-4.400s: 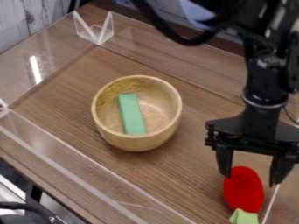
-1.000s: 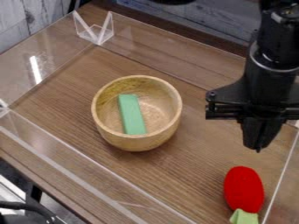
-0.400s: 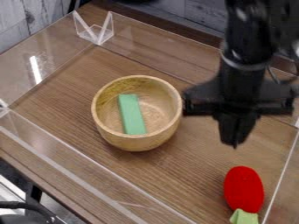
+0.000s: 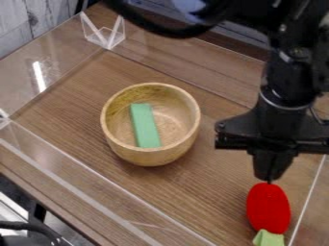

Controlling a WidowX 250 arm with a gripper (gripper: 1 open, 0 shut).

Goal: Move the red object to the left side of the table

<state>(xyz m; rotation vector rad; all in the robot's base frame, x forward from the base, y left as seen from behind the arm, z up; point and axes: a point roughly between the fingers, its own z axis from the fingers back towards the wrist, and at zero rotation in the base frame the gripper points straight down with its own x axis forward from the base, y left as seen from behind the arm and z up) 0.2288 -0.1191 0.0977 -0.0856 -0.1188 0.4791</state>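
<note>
The red object (image 4: 267,206) lies near the table's (image 4: 77,106) front right corner, its pale green stub (image 4: 268,237) toward the front edge. My gripper (image 4: 270,173) points straight down directly above the red object's far end, fingers pressed together and holding nothing. Its tips are very close to the red surface; I cannot tell whether they touch.
A wooden bowl (image 4: 118,140) with a flat green block (image 4: 144,125) inside stands left of the gripper at mid table. Low clear acrylic walls (image 4: 77,178) edge the tabletop; the right wall runs just beside the red object. A clear stand (image 4: 103,32) sits at the back left.
The open gripper that straddled the red object earlier is now shut. Over the last second it swung left, then came down over the red object. The red object stayed put.
</note>
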